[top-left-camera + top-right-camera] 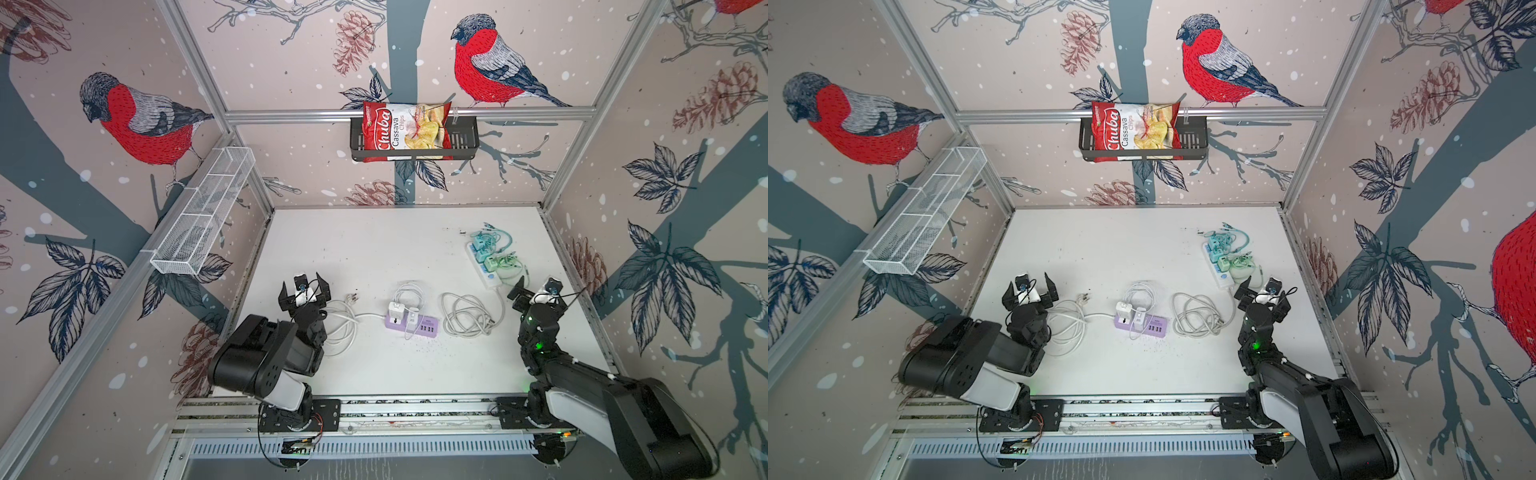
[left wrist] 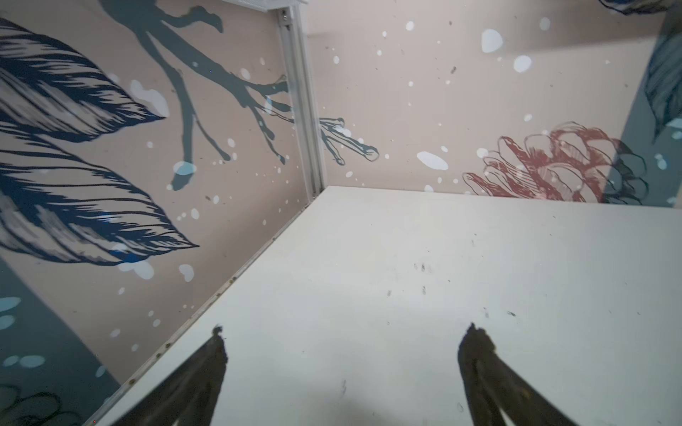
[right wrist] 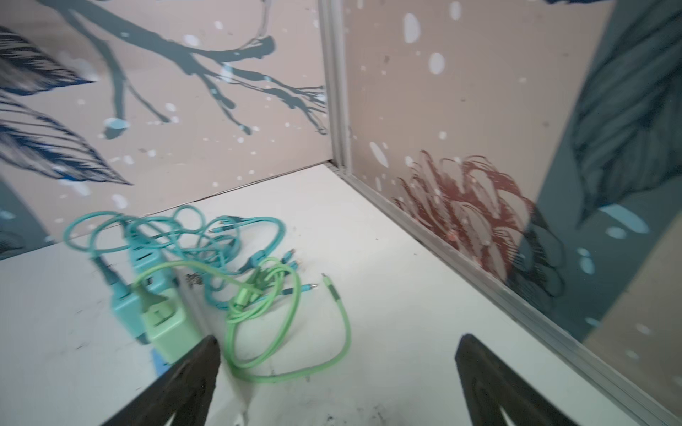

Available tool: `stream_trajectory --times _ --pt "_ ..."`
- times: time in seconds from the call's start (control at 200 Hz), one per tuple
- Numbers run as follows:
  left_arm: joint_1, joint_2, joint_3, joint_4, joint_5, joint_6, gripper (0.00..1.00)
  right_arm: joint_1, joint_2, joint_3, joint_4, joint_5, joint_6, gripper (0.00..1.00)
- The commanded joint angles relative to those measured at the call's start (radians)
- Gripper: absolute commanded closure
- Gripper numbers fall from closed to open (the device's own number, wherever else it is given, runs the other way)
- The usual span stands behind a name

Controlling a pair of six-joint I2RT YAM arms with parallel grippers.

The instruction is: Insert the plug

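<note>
Both wide open and empty, the left gripper (image 1: 304, 286) and right gripper (image 1: 537, 291) hover while the loose plug (image 1: 353, 297) lies between the left gripper and the purple power strip (image 1: 409, 323), looking light, hard and probably slick, so pinch its rigid body, not the floppy white cable (image 1: 368, 314).

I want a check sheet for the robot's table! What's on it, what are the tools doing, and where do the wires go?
Surface: white table, scuffed, dark specks.
Job's things: loose plug lying unplugged; purple strip holding two white chargers; white strip holding teal and green chargers.
Clutter: chips bag in black basket on the back wall; wire basket on the side wall.
Grippers: left tool and right tool open, holding nothing.
Cables: white cord looped by the left arm; white coil between the strips; teal cable and green cable tangled by the white strip.
Surroundings: bird wallpaper, metal frame.
</note>
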Motion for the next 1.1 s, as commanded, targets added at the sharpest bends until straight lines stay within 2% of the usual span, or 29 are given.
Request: stream_trajectory --times 0.0,0.04,0.105,0.165,0.215,0.285,0.34,0.39,0.435,0.465,0.565,0.8,0.955,1.096 --pt "0.011 0.009 -0.010 0.148 0.043 0.004 0.04 -0.025 0.093 -0.008 0.260 -0.043 -0.048 0.01" --pt "0.013 0.025 -0.011 0.166 0.052 0.003 0.04 -0.032 0.130 -0.008 0.313 -0.049 -0.061 0.00" --pt "0.013 0.089 -0.021 0.258 0.064 0.022 0.04 -0.056 0.211 -0.011 0.405 -0.144 -0.088 0.01" --pt "0.011 0.070 -0.009 0.200 0.060 0.016 0.04 -0.059 0.315 -0.022 0.526 -0.192 -0.116 0.00" --pt "0.012 0.074 -0.011 0.222 0.060 0.019 0.04 -0.058 0.411 -0.034 0.645 -0.225 -0.136 0.00" --pt "0.009 0.084 -0.017 0.243 0.066 0.026 0.04 -0.045 0.513 -0.040 0.805 -0.185 -0.166 0.00" --pt "0.009 0.088 -0.018 0.252 0.065 0.028 0.04 -0.048 0.482 -0.019 0.707 -0.187 -0.153 0.00" --pt "0.009 0.088 -0.016 0.251 0.063 0.029 0.04 -0.076 0.421 0.032 0.511 -0.218 -0.117 0.00" --pt "0.009 0.084 -0.015 0.239 0.062 0.026 0.03 -0.112 0.375 0.095 0.316 -0.291 -0.081 0.00" --pt "0.009 0.088 -0.014 0.246 0.060 0.027 0.03 -0.142 0.386 0.120 0.296 -0.338 -0.072 0.01" --pt "0.009 0.086 -0.014 0.239 0.060 0.026 0.03 -0.165 0.394 0.176 0.198 -0.307 -0.025 0.00" --pt "0.009 0.084 -0.006 0.229 0.057 0.024 0.03 -0.169 0.392 0.165 0.219 -0.294 -0.017 0.00" --pt "0.009 0.092 -0.020 0.257 0.060 0.027 0.03 -0.165 0.397 0.175 0.204 -0.241 0.000 0.00" --pt "0.009 0.069 -0.044 0.257 0.080 0.024 0.03 -0.138 0.384 0.094 0.348 -0.165 -0.006 0.01"
